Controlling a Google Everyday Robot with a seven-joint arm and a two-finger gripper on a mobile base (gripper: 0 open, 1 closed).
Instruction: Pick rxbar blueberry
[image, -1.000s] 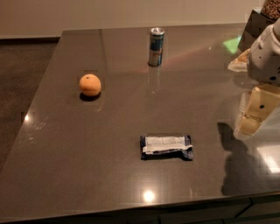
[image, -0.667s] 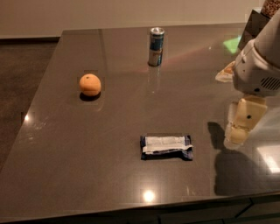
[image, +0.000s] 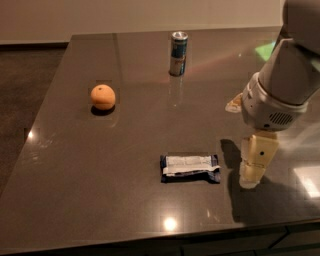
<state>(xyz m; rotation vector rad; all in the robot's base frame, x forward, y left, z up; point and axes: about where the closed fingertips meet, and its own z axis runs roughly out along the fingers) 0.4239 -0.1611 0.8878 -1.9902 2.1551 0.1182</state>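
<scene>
The gripper (image: 250, 178) points down just to the right of the rxbar blueberry (image: 190, 167), close to the tabletop and apart from the bar; it is open. The bar lies flat on the dark table (image: 100, 190), its white label panel facing up inside the navy wrapper, the print too small to read. Far behind the bar stands a blue-and-silver can (image: 178, 53), its lettering illegible. An orange (image: 102, 96) sits behind the bar and to its left.
</scene>
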